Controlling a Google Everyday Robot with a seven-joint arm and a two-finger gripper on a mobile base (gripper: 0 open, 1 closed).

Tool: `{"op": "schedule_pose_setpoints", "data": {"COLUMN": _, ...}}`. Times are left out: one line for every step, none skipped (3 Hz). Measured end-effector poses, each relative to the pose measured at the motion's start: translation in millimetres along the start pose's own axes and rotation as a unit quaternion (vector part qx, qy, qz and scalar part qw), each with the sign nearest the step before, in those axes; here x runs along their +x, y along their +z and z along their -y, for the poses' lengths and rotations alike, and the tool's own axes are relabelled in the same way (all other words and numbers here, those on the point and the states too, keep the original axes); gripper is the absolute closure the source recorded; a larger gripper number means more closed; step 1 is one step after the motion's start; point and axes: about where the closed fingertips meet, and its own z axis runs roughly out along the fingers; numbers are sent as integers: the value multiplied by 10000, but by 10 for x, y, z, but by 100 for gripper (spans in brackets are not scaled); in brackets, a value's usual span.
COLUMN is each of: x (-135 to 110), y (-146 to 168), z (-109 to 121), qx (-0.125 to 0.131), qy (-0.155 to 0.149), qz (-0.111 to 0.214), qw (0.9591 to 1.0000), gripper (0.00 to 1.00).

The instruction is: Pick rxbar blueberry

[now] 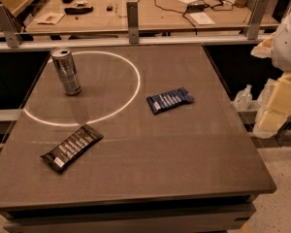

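The rxbar blueberry (169,100), a small flat bar in a dark blue wrapper with white lettering, lies flat on the brown table (150,169), right of centre and just outside a white ring of light. It lies at a slight angle with nothing touching it. My gripper is partly in this view. Its white body and yellowish fingers show at the right edge, well away from the bar.
A silver can (67,71) stands upright inside the ring at the back left. A longer black-wrapped bar (72,147) lies at the front left. A small bottle (243,98) sits right of the table. A cluttered desk (136,8) stands behind a rail.
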Motion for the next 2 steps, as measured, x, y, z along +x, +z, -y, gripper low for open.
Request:
{"op": "schedule_pose_setpoints", "data": {"x": -6, "y": -11, "z": 6, "qx": 21, "qy": 14, "qz": 23, "qw": 10000, "gripper": 0}}
{"op": "schedule_pose_setpoints", "data": {"x": -93, "y": 0, "z": 80, "qx": -61, "qy": -262, "qz": 166, "qw": 9995, "gripper": 0}}
